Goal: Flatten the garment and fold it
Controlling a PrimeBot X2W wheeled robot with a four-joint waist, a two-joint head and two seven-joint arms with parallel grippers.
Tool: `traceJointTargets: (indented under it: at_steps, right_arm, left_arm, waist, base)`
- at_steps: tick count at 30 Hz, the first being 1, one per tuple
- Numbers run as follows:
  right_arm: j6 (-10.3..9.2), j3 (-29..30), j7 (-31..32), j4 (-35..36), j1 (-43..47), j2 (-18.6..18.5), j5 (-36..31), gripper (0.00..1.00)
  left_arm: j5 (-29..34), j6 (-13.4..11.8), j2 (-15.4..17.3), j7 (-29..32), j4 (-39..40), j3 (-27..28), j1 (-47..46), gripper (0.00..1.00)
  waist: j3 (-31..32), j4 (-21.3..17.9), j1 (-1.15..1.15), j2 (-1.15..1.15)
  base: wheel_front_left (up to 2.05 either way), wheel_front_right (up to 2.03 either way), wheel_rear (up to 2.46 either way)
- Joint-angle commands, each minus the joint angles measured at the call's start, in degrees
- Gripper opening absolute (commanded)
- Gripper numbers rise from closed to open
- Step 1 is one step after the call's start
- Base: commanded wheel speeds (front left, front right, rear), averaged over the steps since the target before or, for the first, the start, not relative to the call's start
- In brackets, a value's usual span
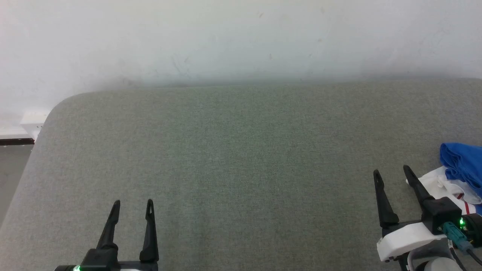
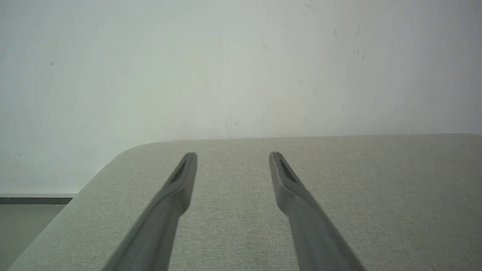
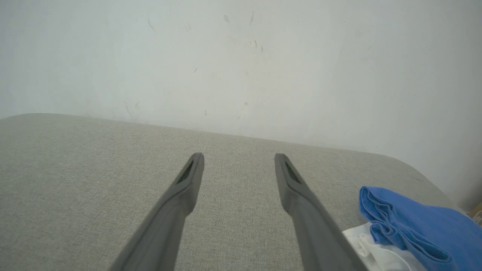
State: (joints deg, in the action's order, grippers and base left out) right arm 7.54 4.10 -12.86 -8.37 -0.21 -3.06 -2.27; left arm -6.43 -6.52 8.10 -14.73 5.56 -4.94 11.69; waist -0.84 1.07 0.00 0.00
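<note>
Left pincer and right pincer both hover spread and empty over the grey surface. Just right of the right pincer lies the garment, bunched blue with white, red-striped trim.

The head camera looks down and forward across the grey desk to the white wall. Both wrist cameras ride low, facing that wall; head and right wrist share the garment.
</note>
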Motion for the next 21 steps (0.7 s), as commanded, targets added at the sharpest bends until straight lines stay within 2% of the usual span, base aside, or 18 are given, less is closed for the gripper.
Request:
traceJointTargets:
  at_steps: [1, 2, 3, 21]
  right_arm:
    - [-0.05, 0.2, -0.4, -0.1, -0.1, 0.2, 0.2, 1.0]
    - [-0.05, 0.2, -0.5, -0.2, -0.1, 0.2, 0.1, 1.0]
    - [0.0, 0.1, 0.0, -0.1, 0.0, 0.0, 0.0, 0.0]
    - [-0.01, -0.4, 1.5, 0.8, 0.0, 0.0, 0.2, 0.0]
  left_arm:
    - [0.5, 0.4, -0.3, -0.3, 0.2, 0.4, -0.3, 1.0]
    - [0.9, 0.4, -0.2, -0.3, 0.3, 0.6, -0.5, 1.0]
    - [0.4, 0.0, -0.1, 0.0, 0.1, 0.4, -0.1, 0.0]
    - [1.1, 0.7, -0.7, 1.8, -0.5, 0.8, -1.4, 0.0]
  waist:
    - [-0.1, 0.0, 0.0, 0.0]
    - [-0.1, 0.0, 0.0, 0.0]
    - [-0.1, 0.0, 0.0, 0.0]
    - [0.0, -0.1, 0.0, 0.0]
  base:
    - [0.0, 0.0, 0.0]
    - [0.0, 0.0, 0.0]
    - [0.0, 0.0, 0.0]
    - [0.0, 0.0, 0.0]
